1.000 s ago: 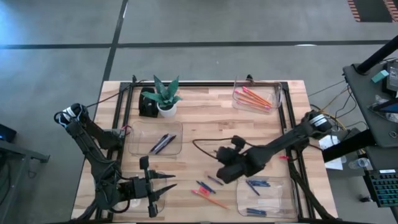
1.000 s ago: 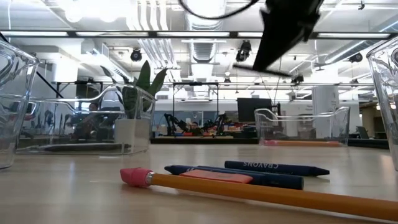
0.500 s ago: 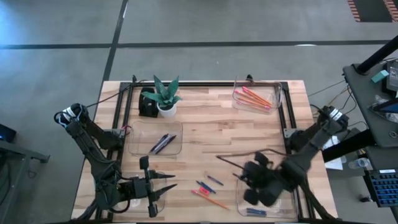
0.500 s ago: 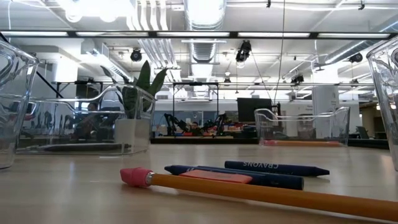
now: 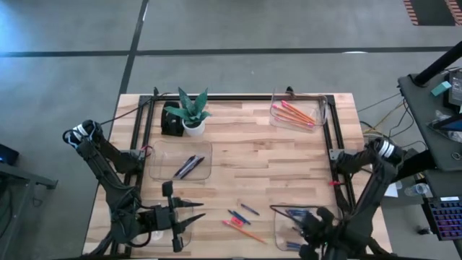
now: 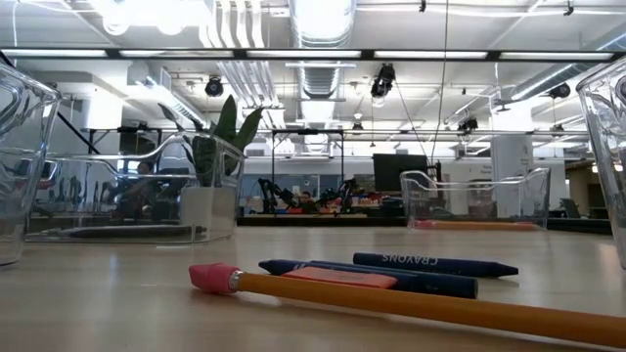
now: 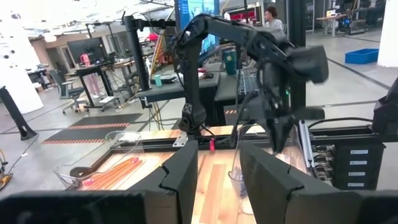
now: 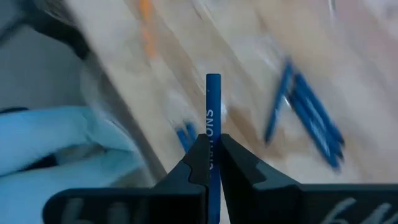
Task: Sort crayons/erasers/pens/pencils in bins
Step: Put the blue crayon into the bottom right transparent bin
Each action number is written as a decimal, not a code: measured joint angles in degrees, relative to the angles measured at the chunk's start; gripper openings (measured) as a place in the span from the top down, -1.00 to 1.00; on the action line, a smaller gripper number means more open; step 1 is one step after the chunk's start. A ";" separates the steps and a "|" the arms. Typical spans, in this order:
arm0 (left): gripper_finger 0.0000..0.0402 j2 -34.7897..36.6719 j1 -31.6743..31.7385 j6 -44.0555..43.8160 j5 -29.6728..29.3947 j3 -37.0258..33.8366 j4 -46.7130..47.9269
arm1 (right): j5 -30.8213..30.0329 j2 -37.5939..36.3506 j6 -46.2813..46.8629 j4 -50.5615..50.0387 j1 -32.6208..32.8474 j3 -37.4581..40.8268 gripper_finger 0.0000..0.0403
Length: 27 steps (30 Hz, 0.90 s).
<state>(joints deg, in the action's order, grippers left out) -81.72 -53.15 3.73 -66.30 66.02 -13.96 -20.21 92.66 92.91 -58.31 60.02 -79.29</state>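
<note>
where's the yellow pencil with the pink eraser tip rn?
High view: the yellow pencil with the pink eraser tip lies loose on the wooden table near its front edge, beside two blue crayons, left of the front-right clear plastic bin.

On the table (image 5: pixel 245 148), taking its centre as the dial, the plant pot (image 5: pixel 189 115) stands at about ten o'clock, a bin (image 5: pixel 180 160) holding a few sticks sits at nine, and another bin (image 5: pixel 297 110) holding the pencils (image 5: pixel 297 114) lies at about one. At six o'clock lie loose items — a pencil (image 5: pixel 245 232), an eraser (image 6: pixel 340 278) just beside it and two crayons (image 5: pixel 249 209). The left gripper (image 5: pixel 193 214) rests over the bin at seven o'clock, and the right gripper (image 8: pixel 210 163) — clamping a crayon (image 8: pixel 212 118) — hangs over the bin (image 5: pixel 309 227) at five, which holds more crayons.
</note>
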 joint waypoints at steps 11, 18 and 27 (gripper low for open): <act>0.47 -0.10 0.58 -0.09 0.00 0.00 0.00 | 8.67 6.81 7.80 -4.50 0.47 0.07 0.94; 0.47 -0.10 0.66 -0.16 0.00 0.00 0.00 | 8.62 9.57 7.55 -6.07 -0.25 0.81 0.94; 0.47 -0.10 0.66 -0.31 0.00 -0.07 0.00 | 8.62 12.25 5.03 -5.76 -0.42 0.99 0.94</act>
<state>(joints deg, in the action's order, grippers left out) -81.82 -52.49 3.42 -66.30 65.95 -13.96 -11.59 104.90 97.94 -64.07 59.59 -78.30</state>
